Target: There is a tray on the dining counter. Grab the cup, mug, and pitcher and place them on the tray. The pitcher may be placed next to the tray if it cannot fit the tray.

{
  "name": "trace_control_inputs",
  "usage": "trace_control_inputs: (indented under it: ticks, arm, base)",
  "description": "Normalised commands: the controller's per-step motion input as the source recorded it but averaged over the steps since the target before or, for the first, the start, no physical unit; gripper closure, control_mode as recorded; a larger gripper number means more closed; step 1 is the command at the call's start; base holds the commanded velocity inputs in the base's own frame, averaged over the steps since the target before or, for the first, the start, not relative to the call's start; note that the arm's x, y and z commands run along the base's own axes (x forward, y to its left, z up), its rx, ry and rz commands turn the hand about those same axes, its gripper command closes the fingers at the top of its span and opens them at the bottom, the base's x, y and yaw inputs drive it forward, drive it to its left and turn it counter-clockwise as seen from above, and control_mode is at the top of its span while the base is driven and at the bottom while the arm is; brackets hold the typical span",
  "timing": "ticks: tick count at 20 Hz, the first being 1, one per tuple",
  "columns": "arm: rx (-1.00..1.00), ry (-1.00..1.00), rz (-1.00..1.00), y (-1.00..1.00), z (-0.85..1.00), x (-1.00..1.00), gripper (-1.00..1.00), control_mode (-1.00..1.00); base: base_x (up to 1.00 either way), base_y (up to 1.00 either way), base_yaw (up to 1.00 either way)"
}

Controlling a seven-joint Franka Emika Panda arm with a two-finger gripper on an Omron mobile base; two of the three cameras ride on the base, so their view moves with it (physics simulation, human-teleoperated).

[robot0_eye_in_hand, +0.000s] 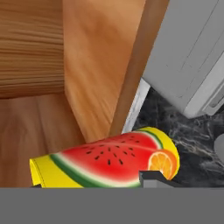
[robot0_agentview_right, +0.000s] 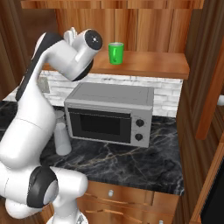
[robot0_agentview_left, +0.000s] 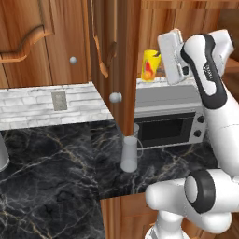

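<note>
The arm reaches up toward a wooden shelf [robot0_agentview_right: 144, 65] that runs above a grey microwave [robot0_agentview_right: 111, 114]. In the left base view the white hand sits at shelf height right beside a yellow cup [robot0_agentview_left: 150, 65] printed with fruit, and the hand's body hides part of the cup.

The hand view looks along the gripper [robot0_eye_in_hand: 94, 183] at that same cup [robot0_eye_in_hand: 109, 159]: yellow, with a red watermelon slice and an orange slice on its side. It lies across the bottom of that view, its far end toward the microwave's grey top [robot0_eye_in_hand: 192, 57]. 1 dark fingertip [robot0_eye_in_hand: 153, 178] rises just in front of the cup near the orange print, touching or nearly touching it; the other fingertip is barely visible at the lower left edge. The 2 fingers appear to stand on either side of the cup, but I cannot tell whether they are pressing on it or standing clear of it.

A green mug [robot0_agentview_right: 116, 53] stands upright on the shelf in the right base view, to the right of the robot's wrist and well apart from the microwave below.

The pale grey pitcher [robot0_agentview_left: 130, 154] stands upright on the black marble counter [robot0_agentview_left: 51, 158], just left of the microwave's front corner (the right base view shows it [robot0_agentview_right: 62, 138] partly behind the arm). A white brick backsplash [robot0_agentview_left: 32, 107] with a wall outlet [robot0_agentview_left: 59, 100] runs behind the counter.
</note>
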Motion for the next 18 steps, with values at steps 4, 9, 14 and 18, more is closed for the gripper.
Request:
trace_control_inputs:
  ticks: [4,9,14,18]
  arm:
    - [0.00,0.00,0.00,-0.60,0.02,-1.00,1.00,-1.00]
    - [-0.01,0.02,0.00,-0.45,0.00,-0.99,1.00,-1.00]
    - [-0.04,0.08,0.00,-0.07,0.00,-0.78,1.00,-1.00]
    - [-0.04,0.05,0.00,0.00,0.00,-0.32,1.00,-1.00]
  base:
    - [0.00,0.00,0.00]
    - [0.00,0.00,0.00]
    - [0.00,0.00,0.00]
    - [0.00,0.00,0.00]
